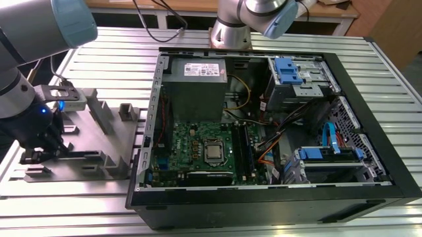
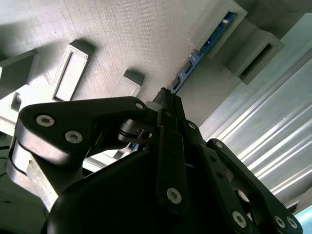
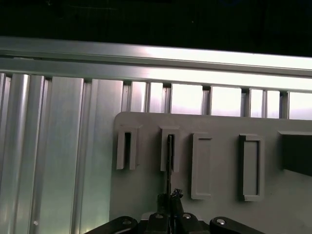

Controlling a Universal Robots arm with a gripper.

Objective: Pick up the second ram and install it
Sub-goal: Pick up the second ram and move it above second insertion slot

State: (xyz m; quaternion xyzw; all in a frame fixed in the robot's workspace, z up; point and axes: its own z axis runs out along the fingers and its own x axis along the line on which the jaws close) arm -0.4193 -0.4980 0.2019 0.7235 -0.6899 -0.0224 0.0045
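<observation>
exterior view
arm: comes in at the exterior view's left [image 1: 26, 34], wrist pointing down
gripper: [image 1: 41, 150] low over the grey holder block [image 1: 99, 143], at the end of it nearest the camera
holder block: lies on the slatted metal table [image 1: 118, 44], just beside the computer case [image 1: 264, 202], on the exterior view's left of it
computer case: lies open, side panel off; motherboard [image 1: 191, 143] and power supply [image 1: 194, 91] inside
memory slots: long black ones [image 1: 240, 148] beside the processor socket, well apart from the gripper

second wrist view
gripper: [image 2: 165, 100] black fingers drawn together, pinching the near end of the ram stick
ram stick: [image 2: 195, 58] blue board standing on edge, far end seated in a raised grey pocket of the holder block [image 2: 126, 34]
table: bright slats [image 2: 273, 126] past the block's edge

first wrist view
gripper: [image 3: 170, 196] tips meet on the thin edge of the ram stick
ram stick: [image 3: 169, 161] seen edge-on as a dark line, upright in the pocket next to the end of the row
holder block: [image 3: 219, 122] row of narrow rectangular pockets side by side
table: ribbed slats [image 3: 58, 161] around the block
</observation>
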